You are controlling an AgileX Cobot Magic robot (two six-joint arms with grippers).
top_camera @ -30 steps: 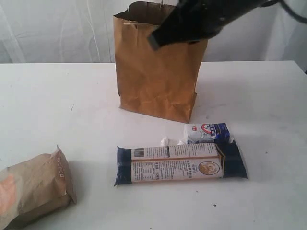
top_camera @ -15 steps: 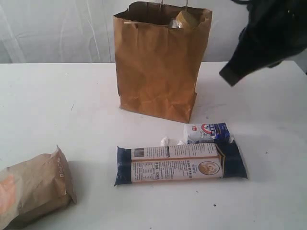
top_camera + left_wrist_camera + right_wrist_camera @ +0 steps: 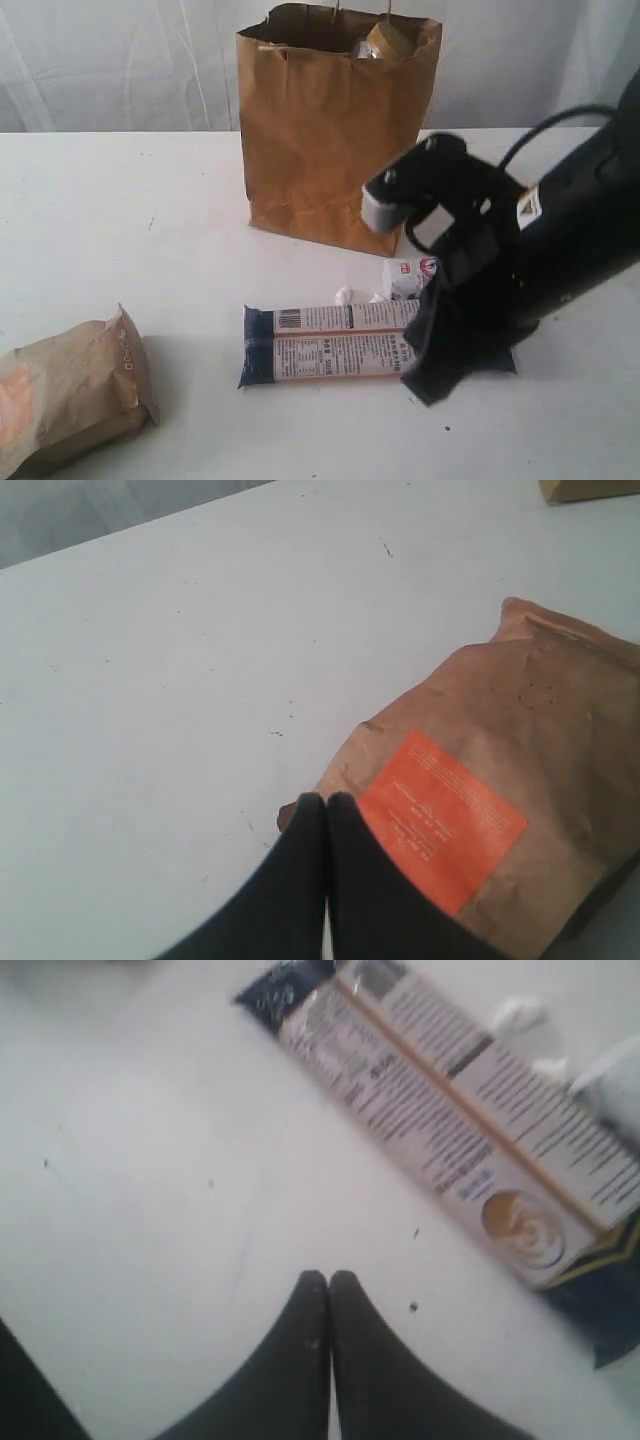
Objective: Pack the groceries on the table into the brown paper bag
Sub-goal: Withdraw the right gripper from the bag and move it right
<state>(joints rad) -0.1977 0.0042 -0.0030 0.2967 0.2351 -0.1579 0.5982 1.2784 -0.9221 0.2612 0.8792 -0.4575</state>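
At the near left corner of the tabletop (image 3: 120, 200) we find the brown pouch with orange mark (image 3: 70, 390) lying flat. The left gripper (image 3: 326, 802) is clenched and empty, its tips in line with the pouch's edge beside the orange mark as the wrist camera looks down; we cannot tell whether they touch. Toward the middle of the near edge lies the long dark-blue-and-white packet (image 3: 330, 345), with the small blue-white packet (image 3: 408, 278) just behind it; the right gripper (image 3: 328, 1280) is likewise clenched, grasping nothing, its tips over bare tabletop just beside the long packet. Farther back, toward the far edge, the brown paper bag (image 3: 320, 150) stands upright, the clear jar with mustard-yellow lid (image 3: 388, 40) showing at its mouth.
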